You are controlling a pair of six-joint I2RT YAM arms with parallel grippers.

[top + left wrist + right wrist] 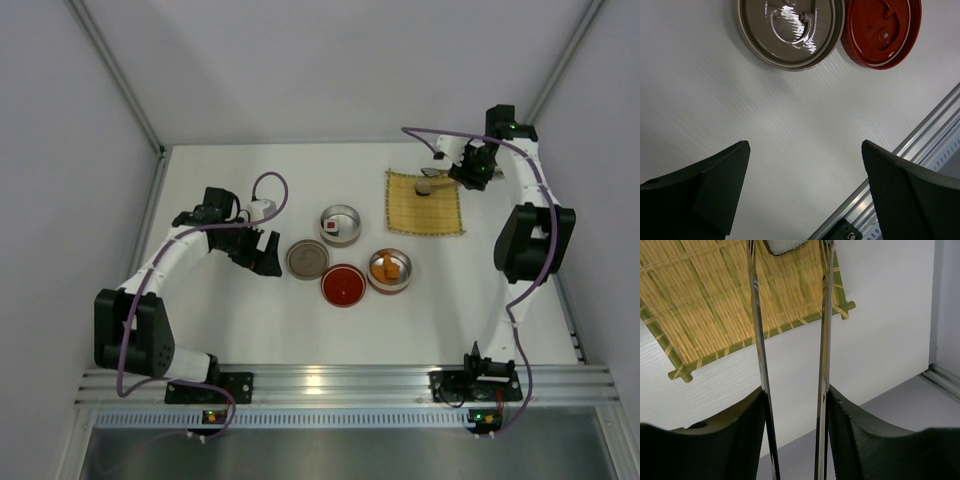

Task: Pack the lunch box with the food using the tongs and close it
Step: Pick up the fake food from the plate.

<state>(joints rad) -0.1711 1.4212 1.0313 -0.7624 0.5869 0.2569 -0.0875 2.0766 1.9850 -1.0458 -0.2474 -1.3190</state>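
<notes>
Right now the right gripper (pixel 796 395) is clenched on the tongs (pixel 758 340), with both silver arms pinched between its pads. The tips reach out over the yellow woven mat (pixel 710 300), at about 1 o'clock on the table (pixel 250 330). A white sushi roll (pixel 785 244) sits between the tong tips at the 12 o'clock edge of the wrist view. It's cropped, so I can't tell if the tips touch it. The left gripper (pixel 805 150) is released, jaws wide and empty, out at 9 o'clock near the steel lid (pixel 790 30) and red lid (pixel 882 30).

Food, top view: a second roll (pixel 331 228) is in the steel tin (pixel 356 222) at centre. The orange fried pieces (pixel 385 267) are in the second tin (pixel 407 272), at 5 o'clock of it.

Risks, my read:
- The roll looks round and soft, and the tips are flat metal. An off-centre squeeze could squirt it out or roll it off the mat.
- Too much squeeze crushes it; too little drops it on the carry to a tin.
- The tongs are long and gripped well back from the tips, so any slip in the pads swings the tips wide.
- The lids lie close to the tins, so a low carry could clip a rim.
</notes>
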